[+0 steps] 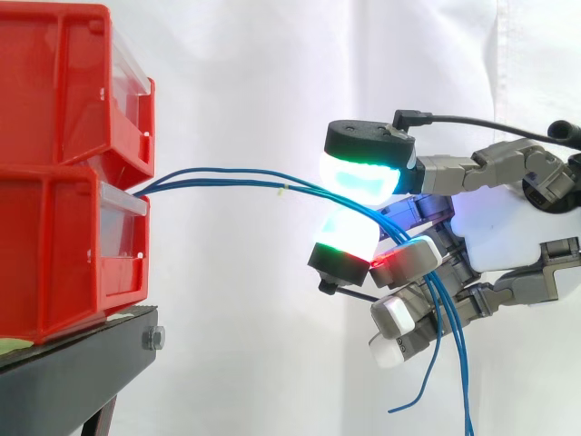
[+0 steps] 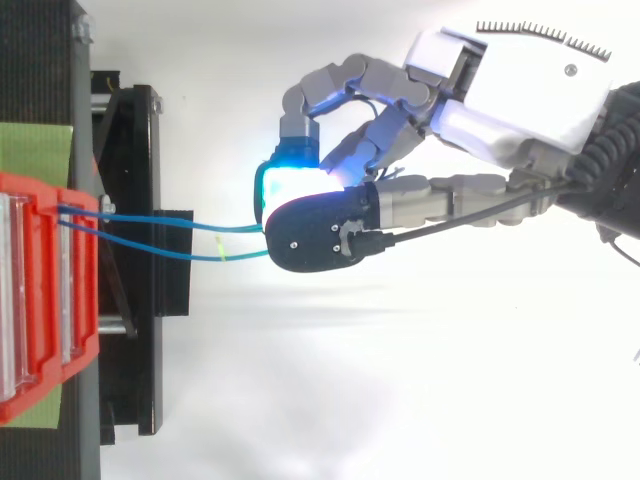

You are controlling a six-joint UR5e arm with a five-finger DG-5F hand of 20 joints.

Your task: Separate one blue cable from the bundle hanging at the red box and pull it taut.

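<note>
Your robot's hand (image 1: 508, 232) pinches the blue cables (image 1: 227, 177) between glowing pads (image 1: 361, 174), the strands stretching from the stacked red bins (image 1: 64, 245), loose ends dangling below its fingers (image 1: 399, 318).

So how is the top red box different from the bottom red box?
The top red box sits on the bottom red box, while the bottom one stands on the black stand. The blue cables come out over the bottom red box's front edge, under the top red box. Both are red with a clear front panel.
</note>
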